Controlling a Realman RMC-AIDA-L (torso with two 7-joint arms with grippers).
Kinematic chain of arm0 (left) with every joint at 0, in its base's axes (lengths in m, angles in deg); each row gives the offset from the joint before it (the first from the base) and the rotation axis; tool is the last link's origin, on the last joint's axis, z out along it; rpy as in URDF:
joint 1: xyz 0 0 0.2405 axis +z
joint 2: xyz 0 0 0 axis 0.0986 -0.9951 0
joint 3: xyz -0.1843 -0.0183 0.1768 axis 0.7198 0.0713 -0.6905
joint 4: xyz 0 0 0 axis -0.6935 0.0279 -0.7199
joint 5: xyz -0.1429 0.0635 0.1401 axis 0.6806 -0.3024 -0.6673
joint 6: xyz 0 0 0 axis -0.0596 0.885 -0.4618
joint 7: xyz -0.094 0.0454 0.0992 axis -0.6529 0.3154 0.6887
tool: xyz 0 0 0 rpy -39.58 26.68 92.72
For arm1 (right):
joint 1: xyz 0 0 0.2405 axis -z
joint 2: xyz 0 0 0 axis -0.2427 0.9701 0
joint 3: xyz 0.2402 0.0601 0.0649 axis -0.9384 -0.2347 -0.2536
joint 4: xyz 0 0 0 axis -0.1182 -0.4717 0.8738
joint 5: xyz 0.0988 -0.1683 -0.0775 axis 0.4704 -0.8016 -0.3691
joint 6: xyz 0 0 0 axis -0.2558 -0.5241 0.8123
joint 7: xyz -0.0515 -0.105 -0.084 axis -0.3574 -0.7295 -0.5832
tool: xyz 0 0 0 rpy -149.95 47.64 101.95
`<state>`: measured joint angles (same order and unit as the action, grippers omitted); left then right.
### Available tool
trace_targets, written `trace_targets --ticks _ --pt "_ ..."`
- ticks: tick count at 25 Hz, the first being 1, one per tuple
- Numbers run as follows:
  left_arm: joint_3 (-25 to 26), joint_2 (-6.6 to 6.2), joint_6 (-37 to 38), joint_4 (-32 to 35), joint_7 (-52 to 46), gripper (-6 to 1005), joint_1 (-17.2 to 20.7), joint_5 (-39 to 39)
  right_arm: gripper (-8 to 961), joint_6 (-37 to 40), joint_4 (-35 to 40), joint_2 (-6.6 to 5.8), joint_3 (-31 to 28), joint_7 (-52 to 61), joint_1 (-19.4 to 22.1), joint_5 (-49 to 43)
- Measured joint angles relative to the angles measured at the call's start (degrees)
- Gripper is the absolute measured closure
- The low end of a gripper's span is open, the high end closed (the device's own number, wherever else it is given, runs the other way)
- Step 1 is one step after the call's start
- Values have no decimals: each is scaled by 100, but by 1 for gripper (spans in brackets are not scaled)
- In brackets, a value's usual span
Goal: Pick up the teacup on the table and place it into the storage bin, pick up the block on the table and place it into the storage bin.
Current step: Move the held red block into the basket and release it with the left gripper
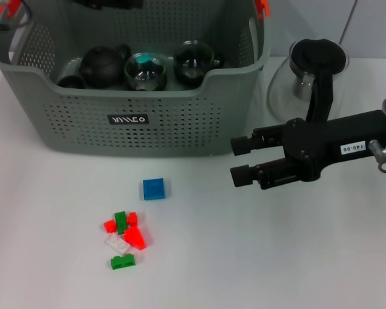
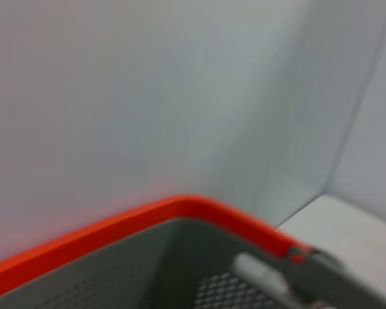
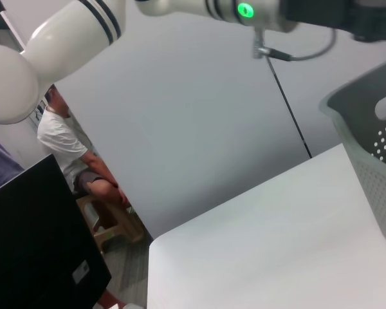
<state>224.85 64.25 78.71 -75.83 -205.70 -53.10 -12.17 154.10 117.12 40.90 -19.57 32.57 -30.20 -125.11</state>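
The grey-green storage bin stands at the back of the white table. Inside it lie a glass teacup, a second glass cup and a dark teapot. I see no teacup on the table itself. A blue block lies on the table in front of the bin. My right gripper hovers open and empty, right of the blue block, fingers pointing left. My left arm reaches over the bin. The left wrist view shows the bin's orange corner clip.
A small heap of red, green and white blocks lies nearer the front, left of the blue block. A glass pitcher with a dark lid stands right of the bin, behind my right arm. A seated person is beyond the table edge.
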Motion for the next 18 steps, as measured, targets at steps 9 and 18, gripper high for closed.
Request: trace_targets --ticks 9,18 --pt "-788 340 -1546 293 -419 342 2 -555 128 81 -1 -48 123 1 95 -6" --pt "-769 363 -1599 318 -441 192 0 -573 129 132 -1 -85 219 5 101 -6"
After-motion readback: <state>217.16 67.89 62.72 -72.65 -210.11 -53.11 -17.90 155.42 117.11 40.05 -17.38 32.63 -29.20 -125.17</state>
